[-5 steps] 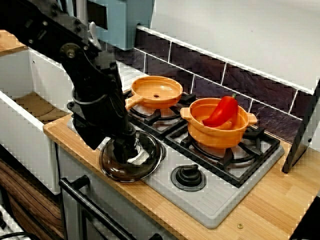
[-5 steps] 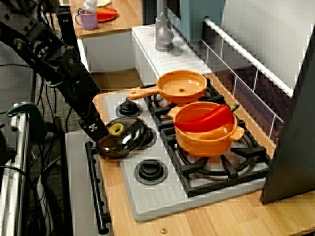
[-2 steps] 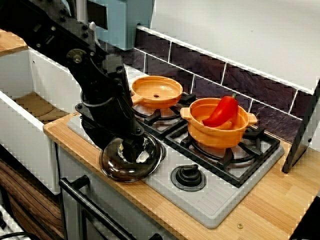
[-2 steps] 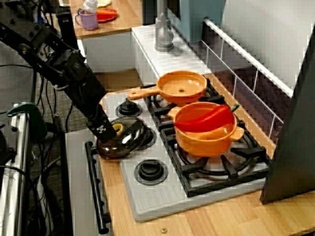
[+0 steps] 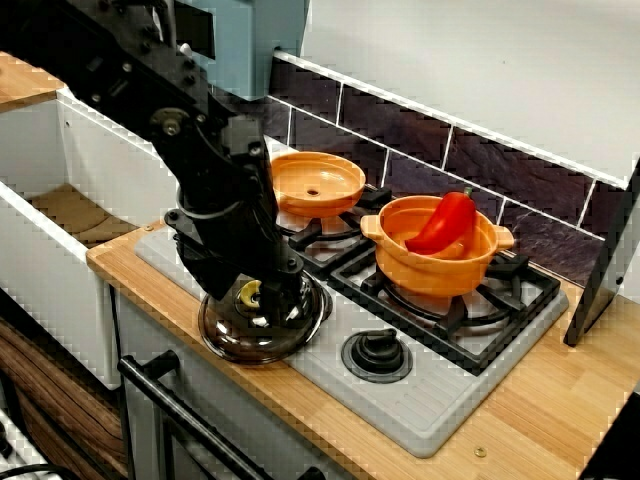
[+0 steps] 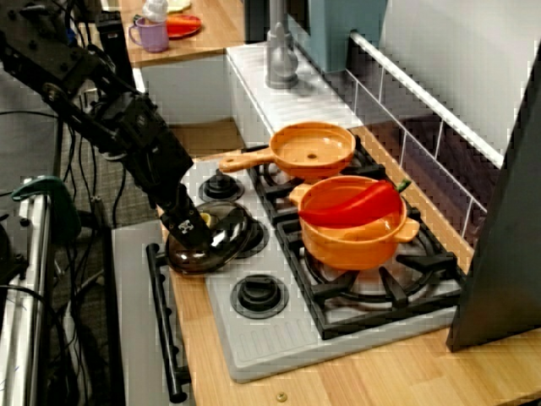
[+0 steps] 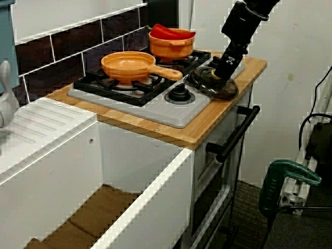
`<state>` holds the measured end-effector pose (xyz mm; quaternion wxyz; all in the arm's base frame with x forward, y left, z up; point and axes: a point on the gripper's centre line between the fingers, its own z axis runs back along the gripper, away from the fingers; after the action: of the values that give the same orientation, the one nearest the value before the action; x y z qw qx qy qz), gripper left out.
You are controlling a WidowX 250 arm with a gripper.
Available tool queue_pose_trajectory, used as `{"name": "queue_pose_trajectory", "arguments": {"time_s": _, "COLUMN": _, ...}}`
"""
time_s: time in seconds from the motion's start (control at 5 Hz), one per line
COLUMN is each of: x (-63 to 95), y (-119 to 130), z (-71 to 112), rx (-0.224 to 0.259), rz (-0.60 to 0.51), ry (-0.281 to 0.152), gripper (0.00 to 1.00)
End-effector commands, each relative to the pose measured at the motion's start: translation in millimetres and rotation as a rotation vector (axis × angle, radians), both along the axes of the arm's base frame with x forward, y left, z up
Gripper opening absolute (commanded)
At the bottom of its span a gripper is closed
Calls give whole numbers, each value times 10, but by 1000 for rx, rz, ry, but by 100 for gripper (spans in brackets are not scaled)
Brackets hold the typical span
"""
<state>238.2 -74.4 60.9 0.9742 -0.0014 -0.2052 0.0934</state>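
Shifted hobward from a second ago, the black robot gripper (image 5: 268,290) crowds the yellow knob (image 5: 247,294) of the smoky glass lid (image 5: 262,338) lying at the grey hob's (image 5: 425,400) front edge, its opening impossible to tell, so this looks like lining up a grasp, which calls for the knob squarely between the fingers.

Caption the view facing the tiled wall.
Gripper at the knob of the glass lid; red pepper in the orange pot behind.

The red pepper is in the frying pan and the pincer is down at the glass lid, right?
No. The red pepper lies in the orange pot, not the frying pan, as the view from the stove's front shows. The pincer is down at the glass lid.
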Motion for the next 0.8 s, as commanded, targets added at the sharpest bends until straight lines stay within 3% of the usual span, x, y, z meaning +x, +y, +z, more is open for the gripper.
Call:
{"name": "queue_pose_trajectory", "arguments": {"time_s": 0.0, "x": 163, "y": -56, "z": 39, "rx": -11, "rz": -2, "ry": -30, "gripper": 100}}
{"name": "queue_pose_trajectory", "arguments": {"time_s": 0.2, "x": 169, "y": -64, "z": 18, "rx": 4, "rz": -10, "ry": -36, "gripper": 100}}
{"name": "queue_pose_trajectory", "arguments": {"time_s": 0.4, "x": 162, "y": -62, "z": -17, "rx": 20, "rz": -30, "ry": -40, "gripper": 0}}
{"name": "queue_pose_trajectory", "arguments": {"time_s": 0.6, "x": 99, "y": -49, "z": -114, "rx": 35, "rz": -55, "ry": -70, "gripper": 0}}
